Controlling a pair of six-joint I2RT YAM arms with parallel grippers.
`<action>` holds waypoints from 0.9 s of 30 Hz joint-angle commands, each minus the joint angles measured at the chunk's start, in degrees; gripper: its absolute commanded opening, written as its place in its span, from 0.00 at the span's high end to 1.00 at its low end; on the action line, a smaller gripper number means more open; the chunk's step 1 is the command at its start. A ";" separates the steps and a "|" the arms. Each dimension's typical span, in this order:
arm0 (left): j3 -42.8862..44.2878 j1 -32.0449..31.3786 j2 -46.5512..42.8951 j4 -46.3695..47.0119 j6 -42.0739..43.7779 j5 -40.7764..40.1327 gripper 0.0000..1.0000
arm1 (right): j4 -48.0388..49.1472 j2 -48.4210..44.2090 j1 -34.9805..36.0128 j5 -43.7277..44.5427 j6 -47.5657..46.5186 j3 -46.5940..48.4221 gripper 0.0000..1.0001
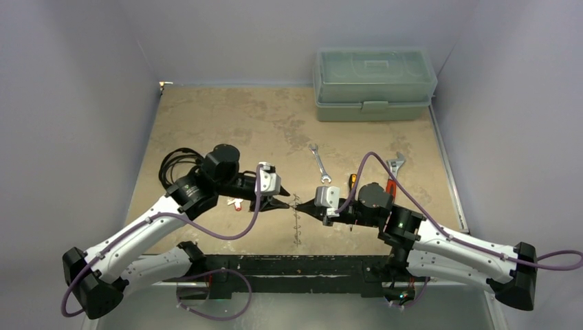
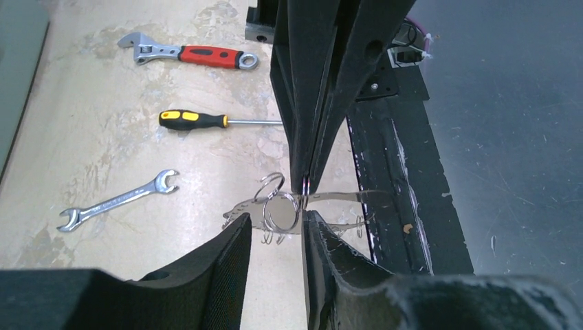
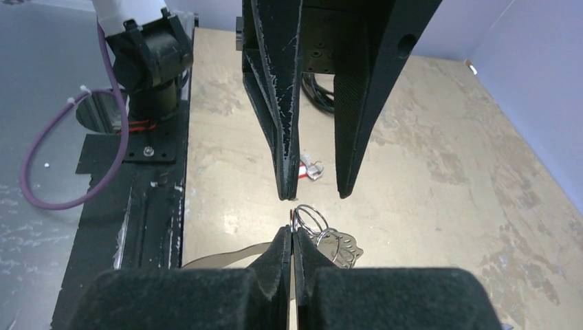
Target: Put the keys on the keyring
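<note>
Looking down from above, you had the tan table (image 1: 227,117) with the green lidded toolbox (image 1: 375,82) at its far edge, and both arms met over the near middle.

Your right gripper (image 3: 291,234) had its fingers pressed together on the keyring (image 2: 344,196), a thin silvery loop held up off the table between the two grippers. Your left gripper (image 2: 276,227) faced it tip to tip with its fingers apart. Small wire rings on the loop sat in the gap between them, and you could not tell from either wrist view whether a finger touched them.

On the table beyond the right arm lay the red-handled adjustable wrench (image 2: 189,53), then the silver spanner (image 2: 117,201) and the yellow-and-black screwdriver (image 2: 199,120), all well apart from the loop.

Tiny silvery rings and hooks hung from the loop right by the pinch. One key with a red tag (image 3: 311,168) lay alone on the table under the left gripper.
</note>
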 commanded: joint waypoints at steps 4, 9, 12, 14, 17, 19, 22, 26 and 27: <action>1.15 -2.07 2.07 5.72 -2.13 2.58 0.71 | 0.05 -0.36 0.21 0.34 -1.32 3.30 1.00; 1.16 -3.17 3.17 5.57 -2.04 2.33 0.71 | -0.43 -0.58 0.21 1.10 -1.85 3.31 1.00; 1.21 -3.72 3.75 5.49 -1.66 2.14 0.73 | -0.58 -0.61 0.21 1.76 -2.07 3.24 1.00; 1.33 -4.01 3.93 5.36 -1.50 1.85 0.72 | -0.73 -0.69 0.25 2.35 -2.16 3.32 1.00; 1.89 -4.06 4.02 3.76 -0.53 1.29 0.69 | -1.03 -0.92 0.23 2.97 -2.22 3.25 1.00; 2.00 -4.03 4.10 3.10 -0.16 1.26 0.68 | -0.99 -1.23 0.25 3.07 -2.16 3.14 1.00; 1.94 -4.03 4.58 2.52 0.04 1.71 0.68 | -1.20 -1.28 0.23 3.20 -2.07 3.23 1.00; 1.86 -4.11 5.23 3.35 -0.28 2.05 0.72 | -1.29 -1.30 0.21 3.13 -1.99 3.33 1.00; 1.84 -4.14 5.38 3.81 -0.50 2.05 0.75 | -1.30 -1.31 0.21 3.02 -1.98 3.36 1.00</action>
